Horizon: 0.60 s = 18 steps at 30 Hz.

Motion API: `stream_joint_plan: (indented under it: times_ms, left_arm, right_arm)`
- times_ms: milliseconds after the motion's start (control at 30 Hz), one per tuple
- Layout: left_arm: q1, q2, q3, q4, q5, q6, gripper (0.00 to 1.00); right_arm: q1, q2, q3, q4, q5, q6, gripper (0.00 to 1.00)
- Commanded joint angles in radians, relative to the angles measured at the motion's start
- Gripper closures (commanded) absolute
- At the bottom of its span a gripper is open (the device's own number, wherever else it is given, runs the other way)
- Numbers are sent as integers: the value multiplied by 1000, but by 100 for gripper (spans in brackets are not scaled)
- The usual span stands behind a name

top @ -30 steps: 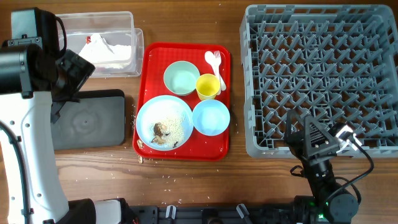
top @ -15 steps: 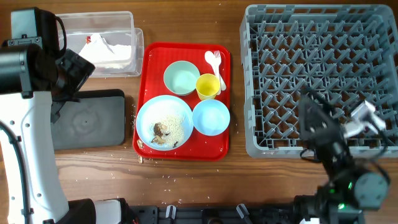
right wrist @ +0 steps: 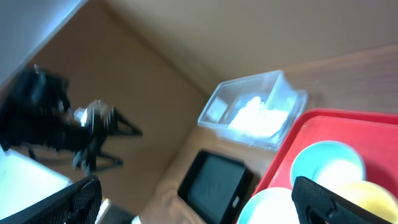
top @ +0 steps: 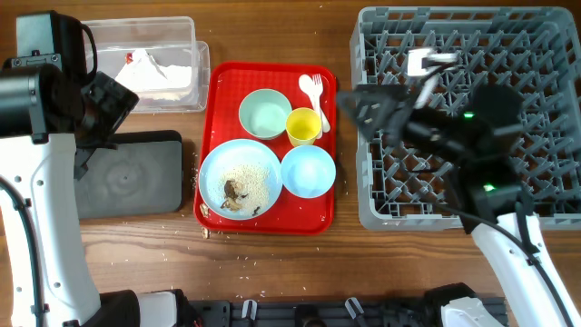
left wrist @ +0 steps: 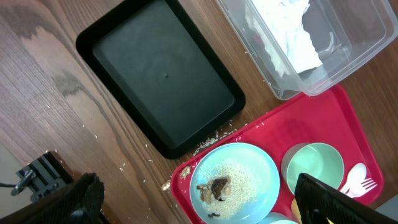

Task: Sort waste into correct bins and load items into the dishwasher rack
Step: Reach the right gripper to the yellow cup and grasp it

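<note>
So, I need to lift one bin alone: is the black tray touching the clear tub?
Apart. The left wrist view shows bare table between the black tray and the clear tub.

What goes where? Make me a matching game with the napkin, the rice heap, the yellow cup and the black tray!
Things:
1. napkin
2. rice heap
3. yellow cup
4. black tray

Places:
A. straight on the red tray, between the mint green bowl and the white cutlery
B. on the wooden table, left of the red tray
C. in the clear tub
D. on the light blue plate

Pairs: 1-C, 2-D, 3-A, 4-B
</note>
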Motion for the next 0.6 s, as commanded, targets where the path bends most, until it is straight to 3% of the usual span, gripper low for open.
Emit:
stream_joint_plan:
  times_ms: [0, 100, 167, 433, 567]
  left_arm:
    - [7, -1, 5, 0, 2, -16, 0]
    - [7, -1, 5, 0, 2, -16, 0]
    - [7, -1, 5, 0, 2, -16, 0]
    - [7, -1, 5, 0, 2, -16, 0]
    - [7, -1, 5, 0, 2, -16, 0]
  right_arm:
    - [155, 19, 92, -179, 428, -209, 1]
    - [297, 37, 196, -380, 722, -241, 0]
    - [341, 60, 261, -460, 774, -280, 0]
    - [361, 346, 582, -866, 781, -341, 0]
    - [360, 417, 601, -891, 721, -317, 0]
